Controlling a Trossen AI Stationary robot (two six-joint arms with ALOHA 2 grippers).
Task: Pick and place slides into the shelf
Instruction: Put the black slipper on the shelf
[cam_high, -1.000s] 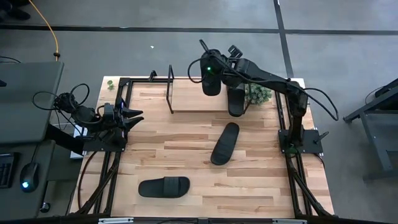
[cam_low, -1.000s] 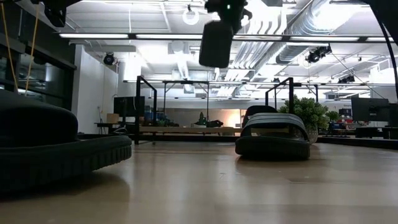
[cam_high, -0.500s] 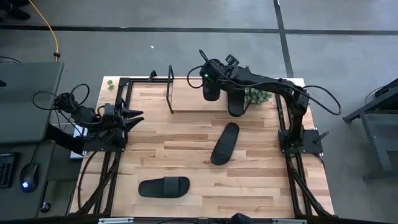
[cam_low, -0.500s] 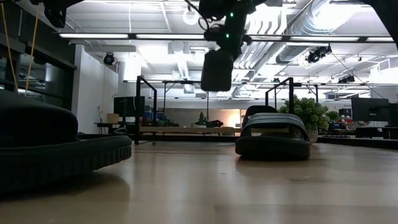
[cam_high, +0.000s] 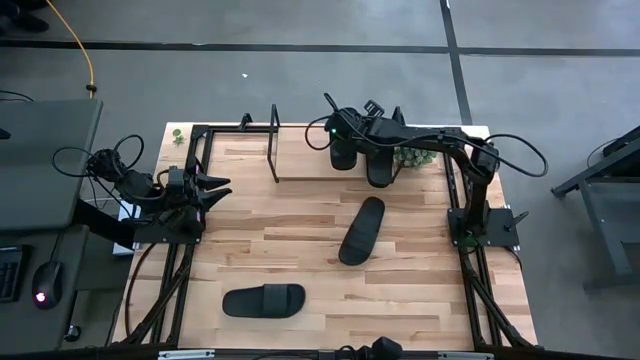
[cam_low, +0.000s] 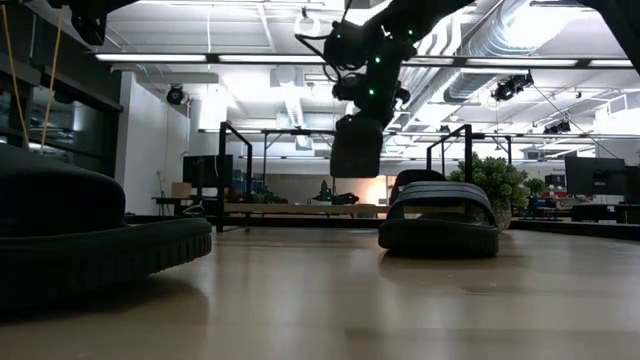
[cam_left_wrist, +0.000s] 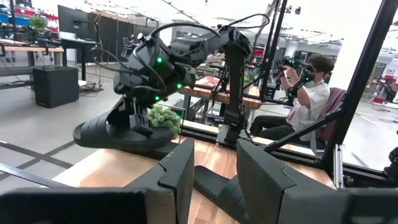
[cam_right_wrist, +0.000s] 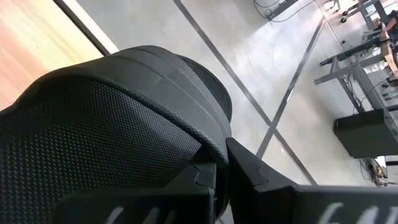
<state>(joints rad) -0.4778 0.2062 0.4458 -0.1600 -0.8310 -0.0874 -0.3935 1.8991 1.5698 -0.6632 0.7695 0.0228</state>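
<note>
We see the wooden table (cam_high: 300, 250) under two dark arms, with the low shelf (cam_high: 300, 160) at its far edge, a light board between thin black tube frames. The right gripper (cam_high: 338, 130) hangs over the shelf board with its fingers clamped on the rim of one black slide (cam_high: 343, 150), carrying it clear of the board just beside a second slide (cam_high: 378, 163) already parked there, near a small green plant (cam_high: 412, 155). A third slide (cam_high: 361, 230) lies at a slant mid-table and a fourth slide (cam_high: 263, 300) lies flat near the front edge, well apart from each other. The left gripper (cam_high: 212, 187) waits at the table's left side, its fingers parted around nothing. We judge these sandals light and rubbery, with a textured matte surface that should resist slipping; the sole looks likely to flex if pinched at one end, so the firmer hold would be the wide strap band or the sole edge beneath it, where the weight balances.
</note>
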